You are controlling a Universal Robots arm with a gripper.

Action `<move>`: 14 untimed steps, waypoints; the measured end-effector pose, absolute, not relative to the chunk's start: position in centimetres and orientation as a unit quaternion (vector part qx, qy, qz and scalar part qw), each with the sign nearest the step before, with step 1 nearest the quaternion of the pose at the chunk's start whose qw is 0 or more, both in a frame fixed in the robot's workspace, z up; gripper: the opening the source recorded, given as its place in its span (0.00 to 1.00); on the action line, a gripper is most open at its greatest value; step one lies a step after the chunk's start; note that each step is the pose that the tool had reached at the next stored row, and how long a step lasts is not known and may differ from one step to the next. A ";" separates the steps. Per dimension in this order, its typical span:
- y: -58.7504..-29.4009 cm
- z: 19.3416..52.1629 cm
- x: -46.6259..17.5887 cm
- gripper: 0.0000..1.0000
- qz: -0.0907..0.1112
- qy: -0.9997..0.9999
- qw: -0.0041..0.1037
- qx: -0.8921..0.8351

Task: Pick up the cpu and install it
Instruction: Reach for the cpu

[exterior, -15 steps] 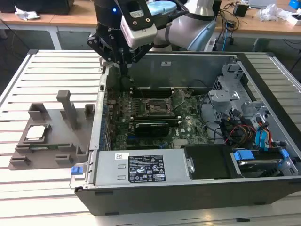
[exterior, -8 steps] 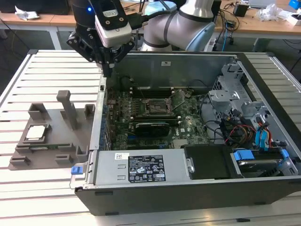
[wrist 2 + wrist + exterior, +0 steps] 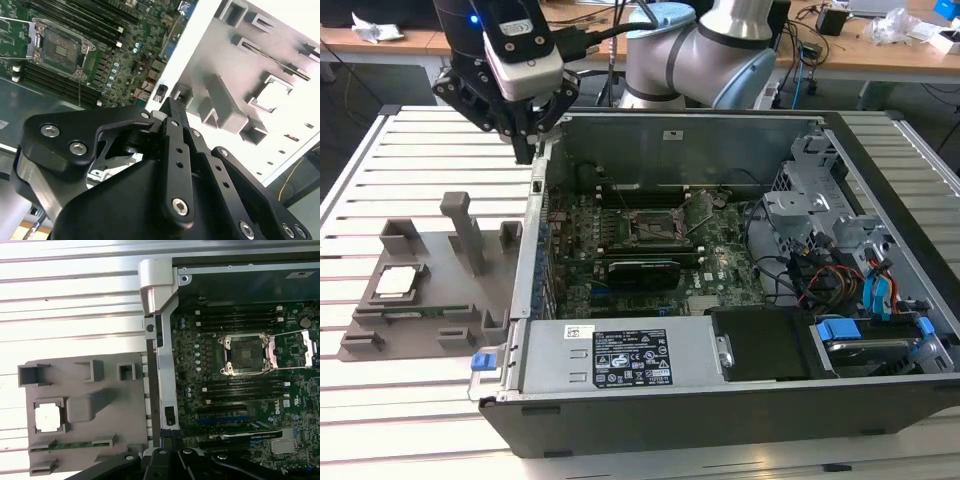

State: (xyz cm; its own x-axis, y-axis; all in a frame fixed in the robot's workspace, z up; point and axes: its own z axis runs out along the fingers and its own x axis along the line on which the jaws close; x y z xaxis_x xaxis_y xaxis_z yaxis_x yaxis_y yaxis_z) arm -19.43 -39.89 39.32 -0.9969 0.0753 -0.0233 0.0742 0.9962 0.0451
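in the second wrist view, little of the motherboard is being hidden behind the gripper, which is being shown clenched on nothing. the cpu is being cradled in a grey holder pocket outside the computer case, well apart from the gripper.

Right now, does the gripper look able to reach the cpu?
Probably yes: the cpu lies uncovered in its grey holder beside the case, nothing over it; the gripper hovers above the case's wall nearby.

Bright, even light — the slatted table glares white, shadows soft.
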 end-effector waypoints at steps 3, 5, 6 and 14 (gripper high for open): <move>-39.9 39.3 -20.2 0.11 0.022 0.999 0.012 0.037; -39.9 39.3 -20.8 0.11 0.022 0.999 0.013 0.037; -39.9 39.3 -21.3 0.11 0.022 0.999 0.013 0.037; -39.9 39.3 -24.1 0.11 0.022 0.999 0.013 0.037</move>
